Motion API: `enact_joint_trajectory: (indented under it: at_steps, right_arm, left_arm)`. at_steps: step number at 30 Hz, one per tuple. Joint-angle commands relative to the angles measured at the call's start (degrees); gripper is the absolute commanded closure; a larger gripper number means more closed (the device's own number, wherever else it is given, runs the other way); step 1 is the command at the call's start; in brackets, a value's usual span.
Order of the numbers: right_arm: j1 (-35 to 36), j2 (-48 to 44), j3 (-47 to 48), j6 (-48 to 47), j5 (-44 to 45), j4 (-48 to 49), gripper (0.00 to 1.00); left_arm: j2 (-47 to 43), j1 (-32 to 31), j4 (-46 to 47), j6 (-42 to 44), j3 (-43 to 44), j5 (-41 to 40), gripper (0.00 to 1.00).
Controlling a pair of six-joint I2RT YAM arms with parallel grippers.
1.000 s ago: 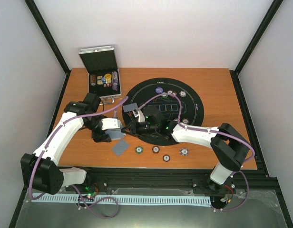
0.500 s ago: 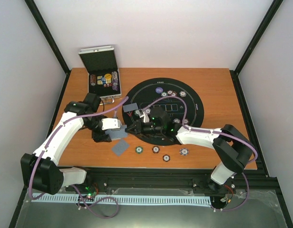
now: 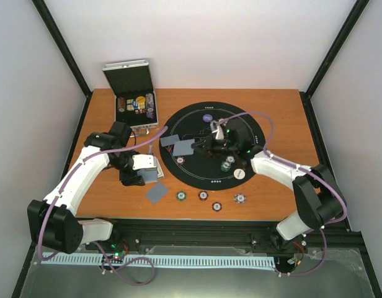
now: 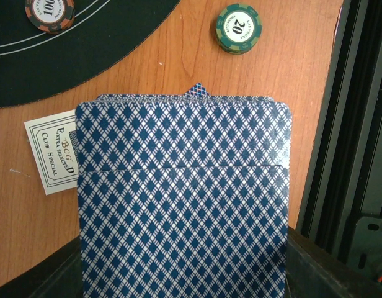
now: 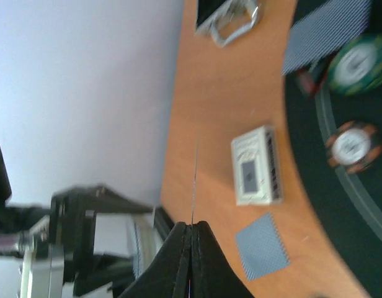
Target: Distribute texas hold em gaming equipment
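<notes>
My left gripper (image 3: 143, 166) hovers over the table left of the black mat (image 3: 253, 146), shut on a deck of blue-diamond-backed playing cards (image 4: 182, 198) that hides its jaws. My right gripper (image 3: 200, 144) is over the mat's left part, shut on a single card (image 3: 185, 148), seen edge-on as a thin line (image 5: 194, 180) in the right wrist view. One card (image 3: 168, 141) lies on the mat's left edge, another card (image 3: 157, 193) on the wood. Several striped chips sit on the mat (image 3: 226, 166) and along the near table edge (image 3: 203, 195). A purple disc (image 3: 207, 117) lies at the mat's far side.
The open silver case (image 3: 136, 105) holding more chips stands at the far left. A white card box (image 5: 256, 164) lies on the wood beside the left gripper. A green 20 chip (image 4: 239, 28) lies close to the black rail (image 4: 358, 124) at the table's near edge.
My right gripper has swung from beside the left gripper's deck up and right onto the mat, carrying one card. The left arm and its deck have stayed put.
</notes>
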Motion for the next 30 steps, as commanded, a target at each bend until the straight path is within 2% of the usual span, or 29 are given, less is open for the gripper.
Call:
enact_joint_trajectory:
  at_steps: [1, 6, 10, 17, 25, 26, 27, 28, 30]
  right_arm:
    - [-9.45, 1.16, 6.83, -8.63, -3.89, -10.64, 0.97]
    - [-19.05, 11.54, 20.44, -15.64, -4.65, -20.38, 0.97]
    - [-23.67, 24.48, 35.61, -19.52, -2.84, -27.54, 0.97]
    - [-24.79, 43.67, 59.38, -22.96, 1.23, -39.14, 0.97]
    - [-24.7, 54.18, 76.72, -25.58, 5.33, -48.96, 0.97]
    - [-24.7, 54.45, 78.64, -26.3, 6.14, -50.48, 0.95]
    - [-24.7, 54.21, 79.46, -27.15, 6.98, -51.7, 0.88]
    - [-24.72, 53.54, 79.78, -27.96, 7.91, -52.64, 0.77]
    - [-24.7, 51.7, 79.39, -29.24, 9.68, -54.14, 0.69]
  left_arm:
    - [0.2, 0.07, -0.81, -0.2, 1.44, 0.44, 0.99]
    - [0.47, 0.11, -1.07, -0.42, 1.81, 0.14, 0.99]
    - [1.31, 0.11, -1.15, -1.39, 2.42, 0.45, 0.99]
    - [1.8, 0.11, -1.53, -2.24, 3.3, 0.27, 0.99]
    - [2.24, 0.11, -1.81, -2.9, 3.34, 0.48, 0.99]
    - [2.24, 0.11, -1.89, -3.06, 3.32, 0.66, 0.99]
    - [2.24, 0.11, -1.83, -3.13, 3.37, 0.79, 0.99]
    - [2.19, 0.11, -1.85, -3.21, 3.36, 0.85, 0.99]
    - [2.15, 0.11, -1.79, -3.4, 3.24, 0.89, 0.99]
